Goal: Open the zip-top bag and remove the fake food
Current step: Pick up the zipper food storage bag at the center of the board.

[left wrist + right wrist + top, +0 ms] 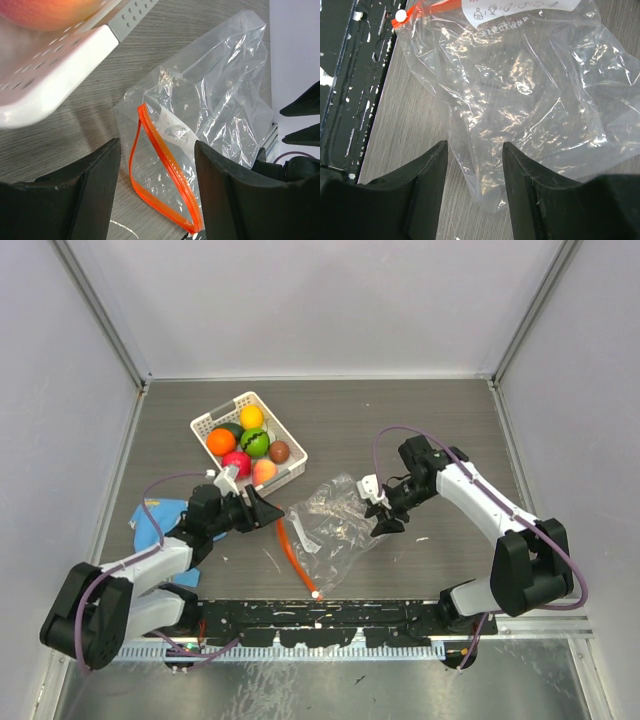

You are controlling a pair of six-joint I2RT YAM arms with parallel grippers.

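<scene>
As fake food [254, 442] fills basket [220, 410], bag [335, 520] gapes

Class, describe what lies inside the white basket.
Seven toy fruits fill the white basket: orange, yellow, green, dark green, red-pink, peach, brown. Its floor beneath them is hidden.

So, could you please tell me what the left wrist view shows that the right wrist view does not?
Only the left wrist view: a corner of the white basket with a peach-coloured fruit in it, the orange zip strip gaping in a loop, and the open left gripper. Only the right wrist view: the zip's white slider and the black rail. Both: the clear zip-top bag lying on the wooden table, and the right gripper, open.
</scene>
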